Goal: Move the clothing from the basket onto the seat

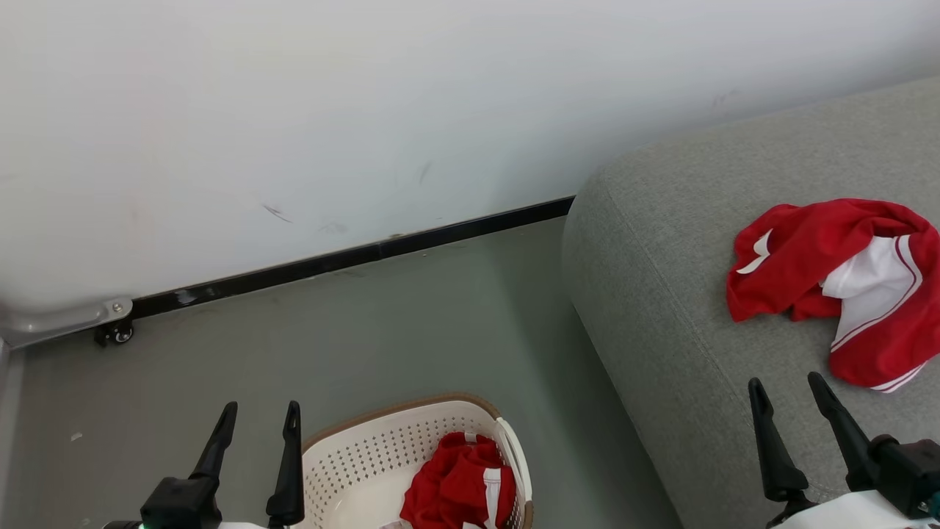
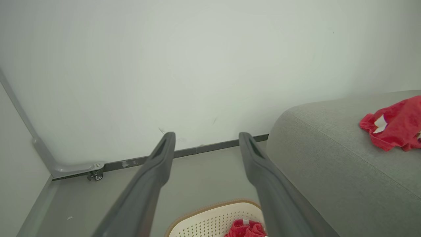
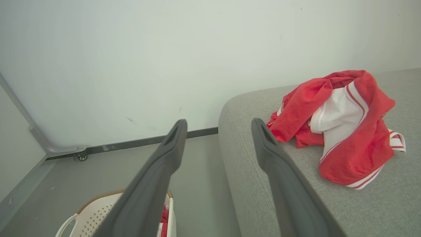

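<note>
Because the red clothes are thin sports fabric, they should be light, limp and a little slick, so a hold on one edge would likely let the rest trail. One bundle [image 1: 459, 485] lies crumpled in the basket [image 1: 352, 459], just to the right of the left pincer [image 1: 262, 411] and nearer than its fingertips. Another garment [image 1: 830, 279] lies heaped on the seat [image 1: 661, 308], just ahead and to the right of the right pincer [image 1: 786, 386]. Both pincers are spread wide and hold nothing. The left one hangs over the floor [image 1: 367, 330] beside the basket, and the right one over the seat's near edge.

The best place to take hold, I judge, is the highest fold of the bundle, pinching several layers deep between the fingers so the cloth cannot slide out. The basket looks like light plastic and may shift or tip if cloth catches on its perforated wall, so a straight lift before swinging toward the seat seems wise.
</note>
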You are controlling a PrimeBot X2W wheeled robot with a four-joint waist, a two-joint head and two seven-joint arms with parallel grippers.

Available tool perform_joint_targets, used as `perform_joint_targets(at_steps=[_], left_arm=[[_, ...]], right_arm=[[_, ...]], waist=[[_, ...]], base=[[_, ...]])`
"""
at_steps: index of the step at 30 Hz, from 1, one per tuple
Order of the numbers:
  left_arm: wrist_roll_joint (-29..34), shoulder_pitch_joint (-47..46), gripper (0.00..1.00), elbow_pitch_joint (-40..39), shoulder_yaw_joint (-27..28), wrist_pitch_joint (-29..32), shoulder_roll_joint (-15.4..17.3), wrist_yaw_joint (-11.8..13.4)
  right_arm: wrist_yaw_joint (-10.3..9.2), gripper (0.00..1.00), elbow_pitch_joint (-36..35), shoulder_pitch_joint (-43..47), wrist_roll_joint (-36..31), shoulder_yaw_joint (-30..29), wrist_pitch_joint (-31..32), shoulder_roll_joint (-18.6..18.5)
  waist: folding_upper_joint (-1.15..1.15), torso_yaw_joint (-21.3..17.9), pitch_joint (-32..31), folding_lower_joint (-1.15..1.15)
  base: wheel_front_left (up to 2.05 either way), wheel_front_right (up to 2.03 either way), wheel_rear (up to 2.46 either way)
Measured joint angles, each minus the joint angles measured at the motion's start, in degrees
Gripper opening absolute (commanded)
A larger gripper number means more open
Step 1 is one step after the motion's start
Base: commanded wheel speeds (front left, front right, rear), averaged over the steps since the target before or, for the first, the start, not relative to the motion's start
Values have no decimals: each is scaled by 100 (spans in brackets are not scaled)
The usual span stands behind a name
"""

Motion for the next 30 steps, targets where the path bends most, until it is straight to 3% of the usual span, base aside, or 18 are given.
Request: perform_joint_targets(at_steps=[7,16,30], left_arm=[[57,42,100,-104,2,-7,-20,121],[261,34,100,-223,-199,53,140,82],[479,-717,100,-49,-615,394,225,-269]], right_arm=[[0,100,1,-13,-8,224,51,0],[0,100,0,-29,-10,275,57,-1],[0,100,-164,-315,-63,258,57,-1]], waist=[[0,-212,-9,0],[0,-324,86,0],[0,-390,423,0]], base=[[0,0,0],[0,0,0],[0,0,0]])
